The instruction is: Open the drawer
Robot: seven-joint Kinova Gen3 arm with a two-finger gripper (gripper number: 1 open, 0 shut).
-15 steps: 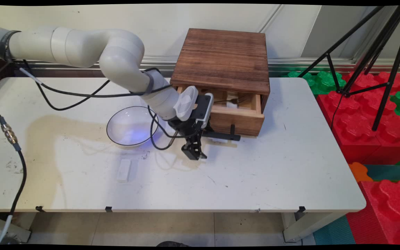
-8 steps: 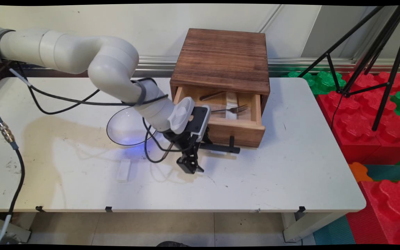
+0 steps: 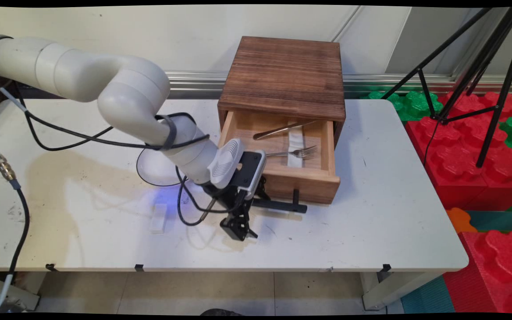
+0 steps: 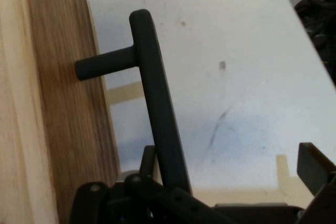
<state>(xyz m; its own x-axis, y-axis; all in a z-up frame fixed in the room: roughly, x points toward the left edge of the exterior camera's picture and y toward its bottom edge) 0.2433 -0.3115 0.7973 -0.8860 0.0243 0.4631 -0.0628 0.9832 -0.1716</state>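
A dark wooden box (image 3: 285, 75) stands at the table's back, its drawer (image 3: 302, 180) pulled well out toward the near side. Inside lie a fork (image 3: 298, 152), a long metal utensil (image 3: 282, 129) and a white strip (image 3: 296, 141). The drawer's black bar handle (image 3: 280, 206) (image 4: 157, 103) runs down past my gripper's left linkage. My gripper (image 3: 237, 230) (image 4: 231, 179) is open, low over the table at the handle's left end. Its right finger (image 4: 315, 169) stands well clear of the bar. The drawer front (image 4: 63, 108) fills the hand view's left.
A white bowl (image 3: 154, 169) sits left of the drawer, partly behind the arm. A small white block (image 3: 158, 218) lies nearer the front edge. A black tripod (image 3: 474, 75) and red and green foam blocks (image 3: 482, 169) stand right of the table.
The drawer has slid further out of the box, uncovering the fork and the metal utensil. My gripper has moved toward the table's near edge with the handle.
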